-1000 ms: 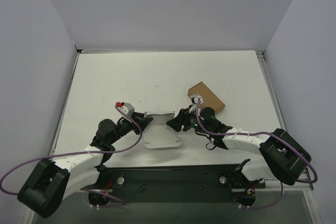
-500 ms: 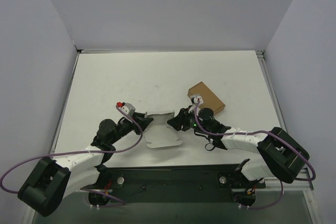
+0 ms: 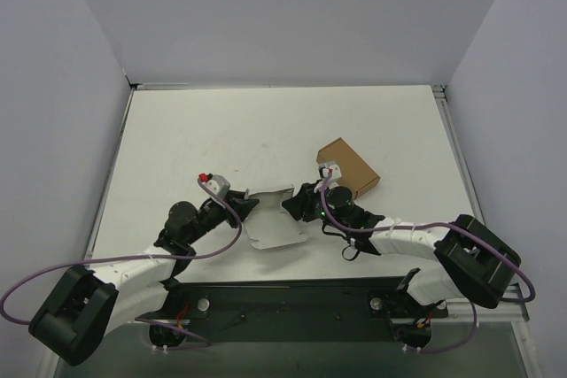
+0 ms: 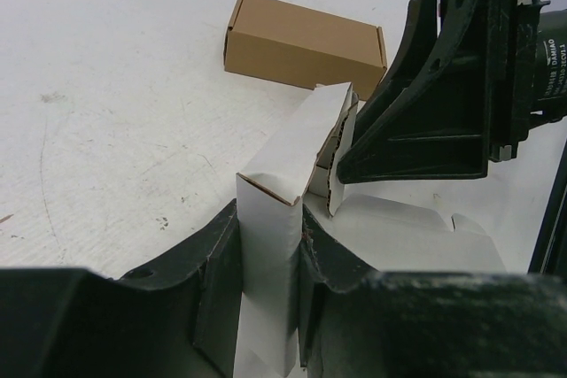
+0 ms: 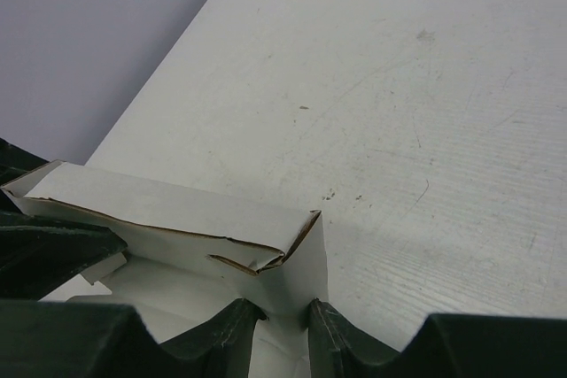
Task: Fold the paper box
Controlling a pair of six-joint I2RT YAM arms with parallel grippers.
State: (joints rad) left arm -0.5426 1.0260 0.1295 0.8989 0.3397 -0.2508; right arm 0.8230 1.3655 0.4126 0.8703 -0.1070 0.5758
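Just below centre of the top view, the paper box (image 3: 275, 229) lies between both arms, its upturned wall pinched at one end by the left gripper (image 3: 249, 203) and at the other by the right gripper (image 3: 289, 206).

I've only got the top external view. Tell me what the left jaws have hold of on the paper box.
Observer: In the left wrist view, the left jaws pinch a raised side wall of the paper box, one jaw on each face of it.
Operator: Now report the right arm.
Observer: In the right wrist view, the right jaws sit on either side of an upright end flap at the box's corner. The paper fills the gap between them, so it looks gripped.
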